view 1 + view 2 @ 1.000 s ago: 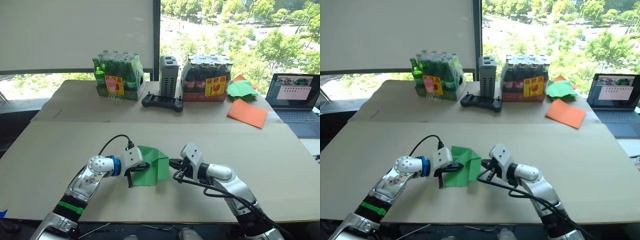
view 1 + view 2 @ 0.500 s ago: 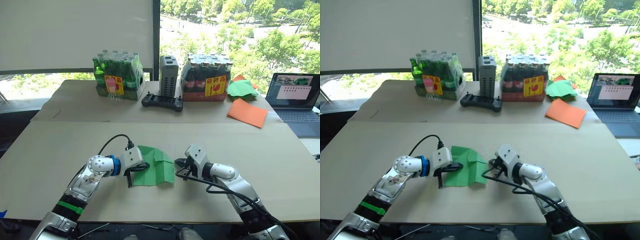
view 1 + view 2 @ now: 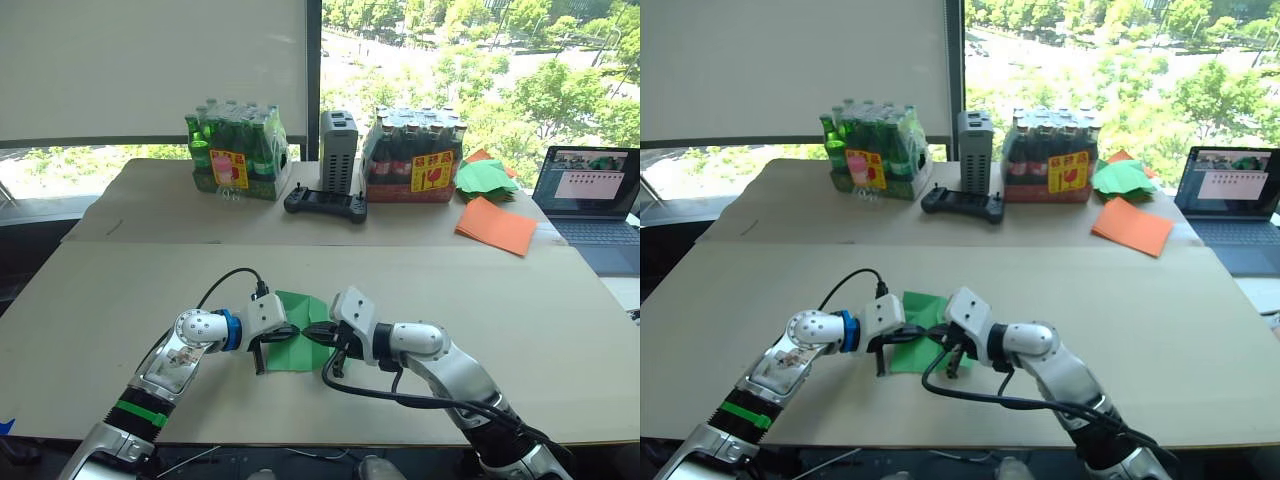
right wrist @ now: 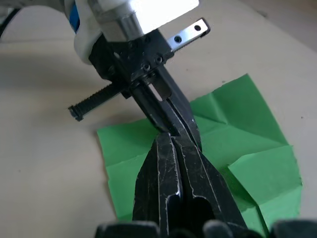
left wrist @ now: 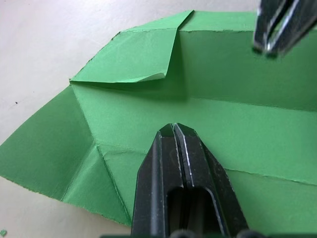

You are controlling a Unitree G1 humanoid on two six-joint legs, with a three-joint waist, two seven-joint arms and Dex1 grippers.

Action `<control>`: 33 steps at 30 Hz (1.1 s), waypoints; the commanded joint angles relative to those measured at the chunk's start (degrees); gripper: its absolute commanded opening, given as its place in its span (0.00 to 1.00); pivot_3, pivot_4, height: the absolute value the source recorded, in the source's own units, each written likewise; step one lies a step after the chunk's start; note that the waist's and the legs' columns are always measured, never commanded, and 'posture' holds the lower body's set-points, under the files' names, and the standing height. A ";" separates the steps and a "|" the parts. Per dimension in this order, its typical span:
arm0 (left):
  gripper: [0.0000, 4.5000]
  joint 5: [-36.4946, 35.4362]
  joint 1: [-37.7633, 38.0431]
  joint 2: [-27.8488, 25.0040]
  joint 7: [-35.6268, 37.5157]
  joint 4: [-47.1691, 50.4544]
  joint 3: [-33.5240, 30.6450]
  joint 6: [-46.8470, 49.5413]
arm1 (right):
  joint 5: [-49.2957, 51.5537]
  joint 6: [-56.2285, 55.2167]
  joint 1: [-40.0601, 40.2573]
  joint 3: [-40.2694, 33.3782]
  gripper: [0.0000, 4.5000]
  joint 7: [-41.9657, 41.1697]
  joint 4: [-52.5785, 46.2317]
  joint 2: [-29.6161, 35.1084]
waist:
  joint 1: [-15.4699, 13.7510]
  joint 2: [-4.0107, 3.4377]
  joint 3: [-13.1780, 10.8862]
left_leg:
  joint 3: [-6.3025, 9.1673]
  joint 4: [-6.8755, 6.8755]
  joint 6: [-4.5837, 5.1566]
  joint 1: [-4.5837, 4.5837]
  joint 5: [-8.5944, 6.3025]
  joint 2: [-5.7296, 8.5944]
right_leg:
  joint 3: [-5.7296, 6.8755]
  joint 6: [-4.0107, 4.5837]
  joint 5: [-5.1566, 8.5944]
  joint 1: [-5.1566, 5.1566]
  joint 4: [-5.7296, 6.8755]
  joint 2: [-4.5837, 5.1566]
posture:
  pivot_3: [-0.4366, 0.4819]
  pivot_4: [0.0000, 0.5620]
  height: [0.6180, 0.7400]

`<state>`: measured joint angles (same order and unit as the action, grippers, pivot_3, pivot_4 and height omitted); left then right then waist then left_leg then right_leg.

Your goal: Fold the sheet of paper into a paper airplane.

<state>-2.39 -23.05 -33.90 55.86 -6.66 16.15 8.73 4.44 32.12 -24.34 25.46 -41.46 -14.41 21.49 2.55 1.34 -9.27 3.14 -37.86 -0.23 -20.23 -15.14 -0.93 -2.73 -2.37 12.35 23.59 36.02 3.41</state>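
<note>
**One closed gripper pins a half-folded green sheet at mid-table**

On the near table, the left gripper (image 3: 283,338) rests tip-down on the green paper (image 5: 237,124), its two black fingers pressed together with nothing between them, apparently to hold the sheet flat against the tabletop (image 3: 120,310). The paper, meant to become an airplane, lies between the two arms near the table's front edge. It is only partly folded: one corner flap (image 5: 131,57) is turned over and creases cross the rest, so the dart shape looks some way off. Coming in from 3 o'clock, the right gripper (image 3: 316,335) meets the left one almost tip to tip over the sheet, its fingers likewise shut and empty, seemingly placed to press or run a crease while the other arm anchors the paper.

On the far table, from 11 o'clock to 2 o'clock, stand a pack of green bottles (image 3: 236,150), a black controller (image 3: 325,205), a pack of dark bottles (image 3: 415,155), a heap of green folded papers (image 3: 484,177), an orange sheet (image 3: 495,226) and an open laptop (image 3: 588,195).
</note>
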 commanded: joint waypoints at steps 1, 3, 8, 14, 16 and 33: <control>0.00 2.25 1.58 -0.69 0.41 -2.06 1.54 1.56 | -4.96 1.13 -1.63 2.11 0.01 2.07 1.97 1.13 | -0.04 0.00 0.00 | 0.01 0.00 0.00 0.00 0.00 0.00 | 0.01 0.00 0.00 0.00 0.00 0.00 | 0.48 0.27 1.00; 0.00 2.23 1.61 -0.65 0.38 -2.00 1.51 1.60 | -6.50 1.82 -2.21 2.24 0.01 3.37 3.39 0.70 | -0.02 0.00 0.00 | 0.00 0.00 0.00 -0.02 0.00 0.00 | 0.01 0.02 0.00 0.03 0.00 0.00 | 0.48 0.27 1.00; 0.00 2.18 1.60 -0.59 0.40 -1.92 1.36 1.74 | -9.32 1.85 -3.48 1.44 0.01 6.71 7.18 -0.82 | 0.02 0.00 0.00 | 0.01 0.00 0.00 -0.05 0.00 -0.01 | 0.01 0.02 0.00 0.08 0.04 -0.01 | 0.48 0.27 1.00; 0.00 2.02 1.64 -0.74 0.52 -1.70 1.17 1.83 | -9.32 0.55 -5.77 -2.73 0.01 9.37 9.34 -2.06 | 0.04 0.00 0.00 | 0.00 0.00 0.00 -0.07 0.00 0.00 | 0.00 0.03 0.00 0.10 0.04 0.00 | 0.48 0.27 1.00; 0.00 1.99 1.68 -0.73 0.54 -1.63 1.14 1.83 | -9.75 0.47 -6.37 -3.89 0.01 10.18 11.01 -1.93 | 0.03 0.00 0.00 | 0.00 0.00 0.00 -0.08 0.00 0.00 | 0.00 0.04 -0.01 0.10 0.04 0.00 | 0.48 0.27 1.00; 0.00 1.70 2.49 -1.10 0.53 -0.32 0.50 2.44 | -10.21 -0.56 -4.93 -5.33 0.01 9.51 18.31 -2.54 | 0.15 0.00 0.00 | -0.01 0.01 0.00 -0.08 0.00 -0.01 | 0.00 0.25 -0.13 0.12 0.03 -0.01 | 0.48 0.27 1.00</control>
<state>-2.37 -22.28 -33.91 55.82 -5.46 15.48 9.01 -5.64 30.50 -30.16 20.12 -31.38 3.39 18.79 2.70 1.34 -9.27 3.13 -37.84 -0.23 -20.31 -15.14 -0.94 -2.73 -2.12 12.21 23.71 36.05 3.40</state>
